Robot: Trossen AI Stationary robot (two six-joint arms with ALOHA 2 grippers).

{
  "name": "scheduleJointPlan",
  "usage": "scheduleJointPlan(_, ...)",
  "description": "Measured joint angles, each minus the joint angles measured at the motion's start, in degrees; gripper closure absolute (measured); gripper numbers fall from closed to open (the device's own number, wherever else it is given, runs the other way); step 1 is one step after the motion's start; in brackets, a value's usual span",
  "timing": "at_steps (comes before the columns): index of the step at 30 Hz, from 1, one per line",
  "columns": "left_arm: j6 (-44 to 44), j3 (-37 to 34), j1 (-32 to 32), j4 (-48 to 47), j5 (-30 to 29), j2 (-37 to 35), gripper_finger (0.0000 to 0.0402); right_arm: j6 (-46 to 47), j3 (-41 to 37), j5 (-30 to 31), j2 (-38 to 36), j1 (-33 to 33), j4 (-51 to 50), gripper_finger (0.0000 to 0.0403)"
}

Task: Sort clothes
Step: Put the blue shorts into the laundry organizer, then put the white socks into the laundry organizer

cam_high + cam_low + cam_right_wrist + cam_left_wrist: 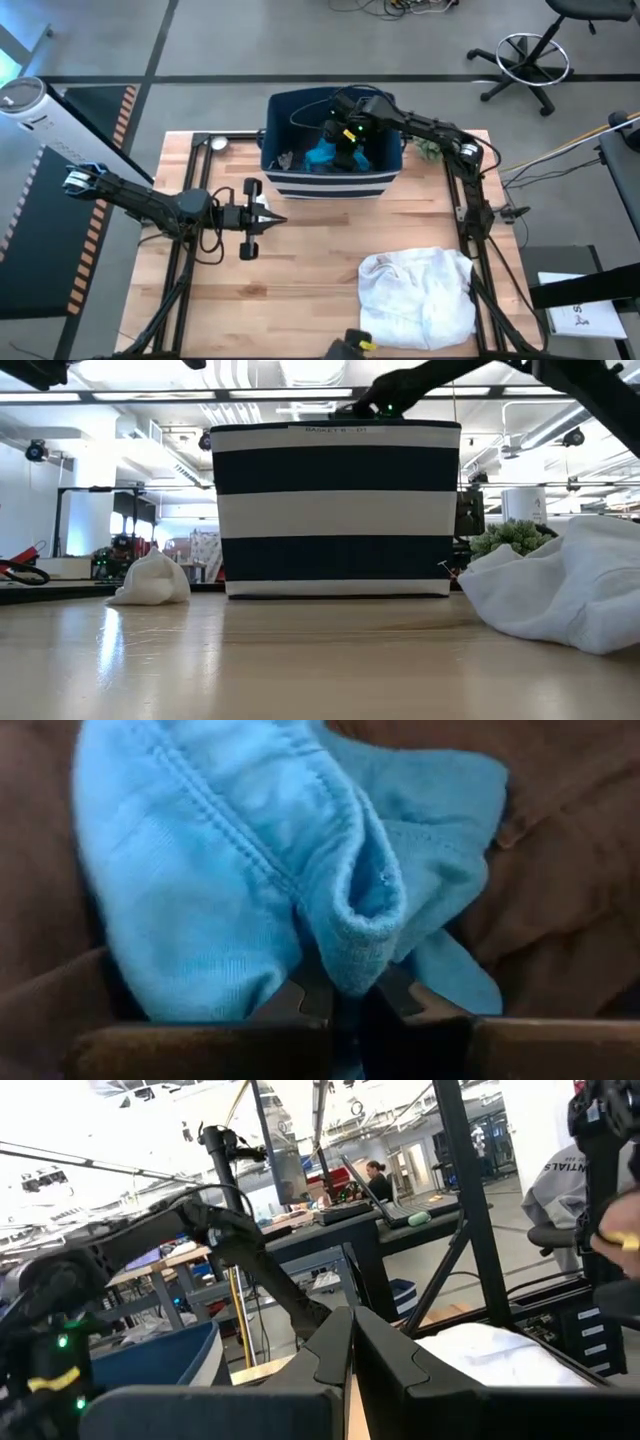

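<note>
Inside the navy striped fabric bin (300,182), the right gripper (340,1005) has its fingers clamped on a fold of the bright blue fabric garment (250,870). Meanwhile the left gripper (270,218) hovers over the counter (300,290), fingers together and empty.

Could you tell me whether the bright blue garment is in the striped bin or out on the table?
In. The blue garment lies inside the bin, pinched by the shut right gripper.

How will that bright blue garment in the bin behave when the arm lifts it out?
The blue garment will likely hang limp and unfold, since it is soft knit bunched into folds. The right gripper, shut on one hemmed fold, probably lifts it easily; it looks light. It may drag on the dark fabric around it inside the striped bin.
</note>
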Motion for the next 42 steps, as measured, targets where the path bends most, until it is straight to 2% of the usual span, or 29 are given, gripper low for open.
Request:
scheduleJointPlan(15, 0.0, 0.0, 0.0, -0.8, 0.0, 0.0, 0.0401, 0.1, 0.2, -1.6, 6.3, -1.5, -0.4, 0.0399)
scheduleJointPlan(19, 0.0, 0.0, 0.0, -0.8, 0.0, 0.0, 0.0401, 0.0, 0.1, -1.3, 5.2, -1.5, -0.5, 0.0381)
scheduleJointPlan(29, -0.1, 0.0, 0.0, -1.2, 0.0, 0.0, 0.0386, 0.6, 4.8, 2.2, -5.4, -0.5, -0.9, 0.0288)
scheduleJointPlan(36, -1.5, 0.0, 0.0, -2.4, 0.0, 0.0, 0.0336, 2.4, 6.6, 3.1, -16.5, 1.1, -1.5, 0.0214)
scheduleJointPlan(39, -1.5, 0.1, 0.0, -4.4, 0.0, 0.0, 0.0308, 2.4, 6.6, 3.5, -22.0, 2.4, -3.3, 0.0205)
scheduleJointPlan(42, -1.6, 2.1, -0.1, -10.3, -3.3, -0.1, 0.0283, 2.9, 5.7, 8.1, -27.4, 5.1, -5.2, 0.0234)
